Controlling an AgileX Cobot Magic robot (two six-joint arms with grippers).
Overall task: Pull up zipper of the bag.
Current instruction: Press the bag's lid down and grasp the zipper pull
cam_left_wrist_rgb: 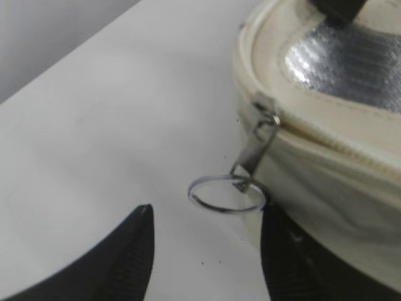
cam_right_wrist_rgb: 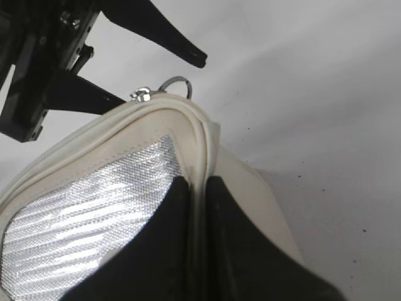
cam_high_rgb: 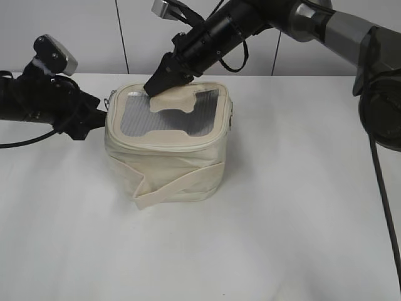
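While right tool (cam_right_wrist_rgb: 197,207) pinching bag (cam_high_rgb: 166,160) rim, left tool (cam_left_wrist_rgb: 207,251) agape, seemingly around zipper (cam_left_wrist_rgb: 250,157) ring.

Soft cream cloth bag (cam_high_rgb: 169,166) with shiny silvery-grey mesh top panel (cam_right_wrist_rgb: 81,207), bright polished metal ring pull (cam_left_wrist_rgb: 227,194) on the zipper (cam_left_wrist_rgb: 326,141), matt black ribbed gripper fingers (cam_left_wrist_rgb: 119,263), smooth matt white table (cam_high_rgb: 301,207)

Looks like a robotics lab or test cell to me — plain white tabletop (cam_high_rgb: 301,207), bare pale panelled wall (cam_high_rgb: 75,37) with dark seams behind, two black robot arms with loose cables (cam_high_rgb: 382,207) trailing off the edge.
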